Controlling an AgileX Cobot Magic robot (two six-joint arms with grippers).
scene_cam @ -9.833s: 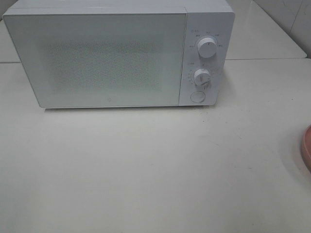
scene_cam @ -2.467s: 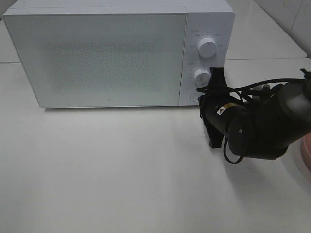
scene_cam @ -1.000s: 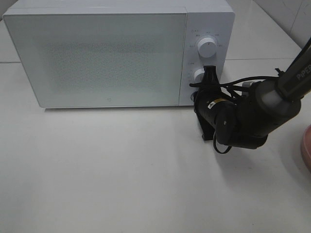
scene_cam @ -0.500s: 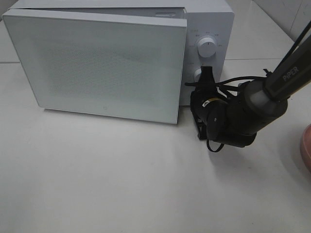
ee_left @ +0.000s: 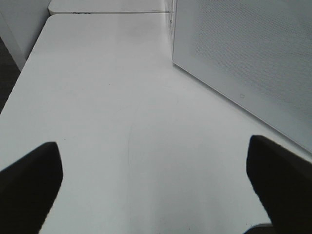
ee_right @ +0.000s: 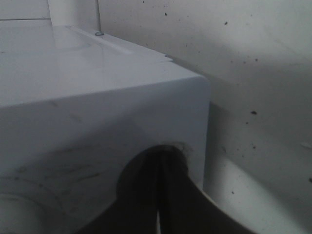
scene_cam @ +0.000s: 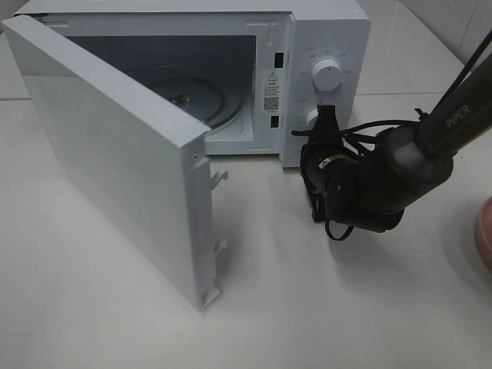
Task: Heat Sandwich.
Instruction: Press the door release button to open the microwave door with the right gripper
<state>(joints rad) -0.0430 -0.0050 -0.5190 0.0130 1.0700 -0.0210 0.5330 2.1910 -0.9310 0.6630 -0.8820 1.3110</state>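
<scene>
The left gripper [ee_left: 155,195] hovers above the table [ee_left: 97,97], jaws spread wide, beside the swung-open door [scene_cam: 115,161] of the microwave [scene_cam: 330,19]. The right gripper [scene_cam: 321,137], jaws pressed together on nothing, meets the control panel [scene_cam: 350,46] below the knobs [scene_cam: 328,77]. Where the sandwich lies cannot be told

We log the microwave [scene_cam: 330,31] as smooth white casing with a slight sheen; we can't tell metal from plastic. Its door [scene_cam: 115,177] is matt white, and its face shows a fine dotted mesh in the left wrist view. Turntable [scene_cam: 188,96]: clear glossy glass. Knob [scene_cam: 328,77]: smooth white plastic. Table [scene_cam: 346,307]: smooth off-white, faintly reflective. Robot arm [scene_cam: 369,192] at 3 o'clock: semi-gloss black plastic with black rubbery cables [scene_cam: 369,127]. Plate [scene_cam: 486,238] rim: glossy pink.
</scene>
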